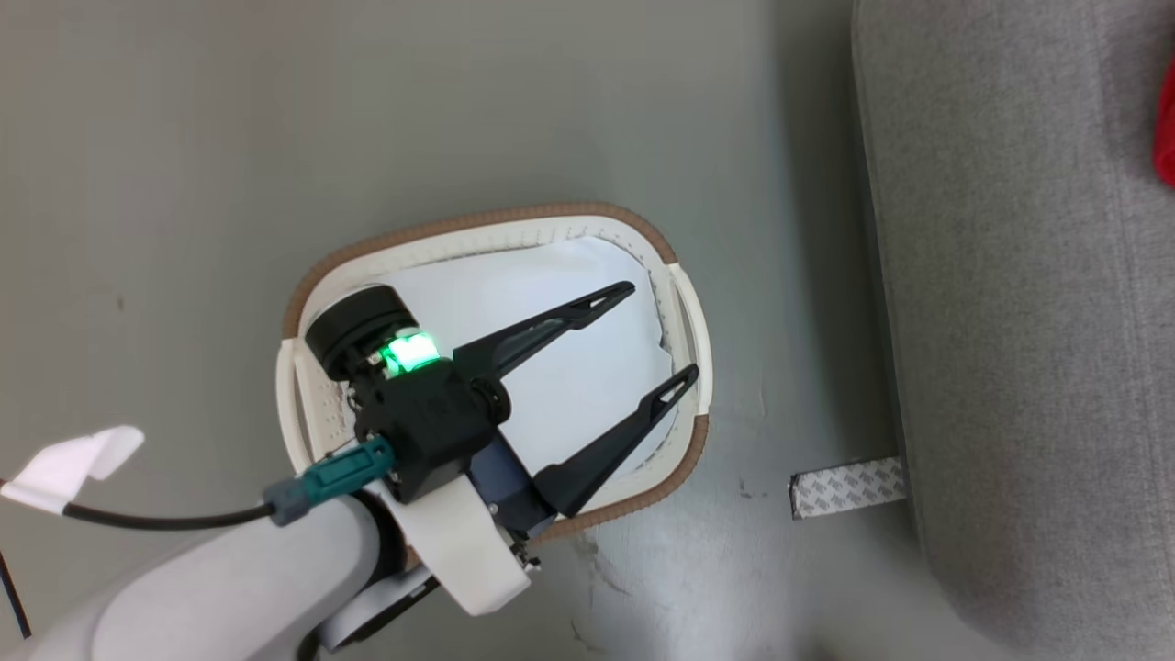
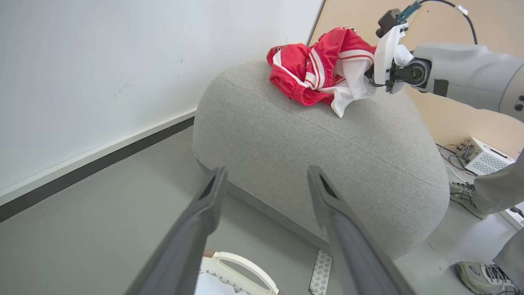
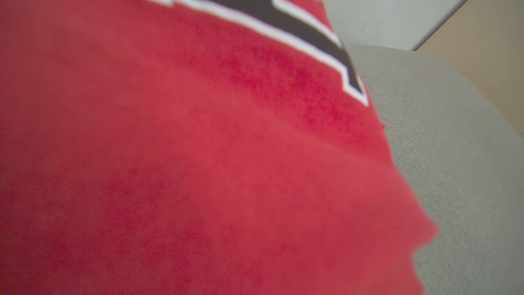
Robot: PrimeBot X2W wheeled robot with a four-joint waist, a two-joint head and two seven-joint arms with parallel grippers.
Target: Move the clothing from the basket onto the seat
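Since the crumpled red, white-striped sportswear (image 2: 315, 69) already lies on top of the large grey fabric sofa (image 2: 327, 155) with my right gripper (image 2: 374, 76) buried in it, I cannot tell its grip. I'd release fully, then lift straight off the sofa. My left gripper (image 1: 663, 330) hangs spread over the oval white brown-rimmed basket (image 1: 477, 225) beside the sofa.

The left pincer (image 1: 661, 330), two long dark fingers on a black wrist block lit green, is spread wide at the end of its pale grey forearm (image 1: 229, 588), while the pale grey right arm (image 2: 466, 69) stretches out, fingers hidden past its white wrist guard (image 2: 387, 49).
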